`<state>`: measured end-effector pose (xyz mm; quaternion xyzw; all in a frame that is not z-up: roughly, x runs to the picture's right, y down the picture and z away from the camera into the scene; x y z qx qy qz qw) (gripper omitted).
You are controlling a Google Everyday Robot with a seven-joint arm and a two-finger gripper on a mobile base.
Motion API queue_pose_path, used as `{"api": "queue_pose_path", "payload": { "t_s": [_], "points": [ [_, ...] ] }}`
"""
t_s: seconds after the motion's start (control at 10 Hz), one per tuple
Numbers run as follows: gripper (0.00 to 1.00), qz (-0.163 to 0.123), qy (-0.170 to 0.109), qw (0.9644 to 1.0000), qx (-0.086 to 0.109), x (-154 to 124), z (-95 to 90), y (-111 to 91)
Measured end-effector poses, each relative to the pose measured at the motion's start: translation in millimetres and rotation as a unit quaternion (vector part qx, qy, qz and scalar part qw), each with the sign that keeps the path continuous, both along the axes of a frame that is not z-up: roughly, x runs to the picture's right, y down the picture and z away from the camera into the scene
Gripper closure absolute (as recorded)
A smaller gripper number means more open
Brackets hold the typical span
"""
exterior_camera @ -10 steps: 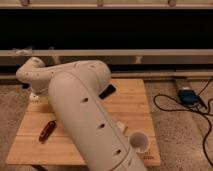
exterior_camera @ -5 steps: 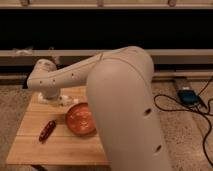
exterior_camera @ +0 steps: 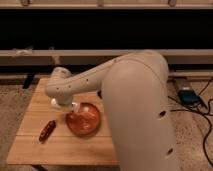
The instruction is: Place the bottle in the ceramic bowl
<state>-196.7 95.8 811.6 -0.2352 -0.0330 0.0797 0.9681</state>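
Bottle is not showing anywhere, possibly hiding behind the arm, while the claw (exterior_camera: 64, 103) is hanging at the upper-left rim of the ceramic bowl (exterior_camera: 83, 119) on the counter (exterior_camera: 60, 147), its empty jaws opening, beside a dark red object (exterior_camera: 47, 130)

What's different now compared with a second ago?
The big white arm swung right, uncovering the orange-red bowl, then reached further over it. The gripper, at the arm's far end, now sits by the bowl's upper-left rim. The dark red object and wooden table stayed put.
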Motion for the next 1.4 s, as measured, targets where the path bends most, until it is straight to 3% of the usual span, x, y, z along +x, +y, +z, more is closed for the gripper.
{"api": "queue_pose_path", "payload": {
  "t_s": [0.2, 0.4, 0.9, 1.1, 1.4],
  "points": [
    [0.28, 0.015, 0.010, 0.9997, -0.015, 14.2, 8.3, 6.5],
    [0.20, 0.020, 0.020, 0.9993, -0.023, 30.1, 10.5, 12.0],
    [0.20, 0.021, 0.024, 0.9992, -0.024, 46.7, -2.1, 13.7],
    [0.20, 0.019, 0.003, 0.9998, 0.005, 42.3, -25.5, -1.1],
    [0.20, 0.017, -0.001, 0.9998, 0.011, 39.6, -29.9, -2.9]
  ]
}}
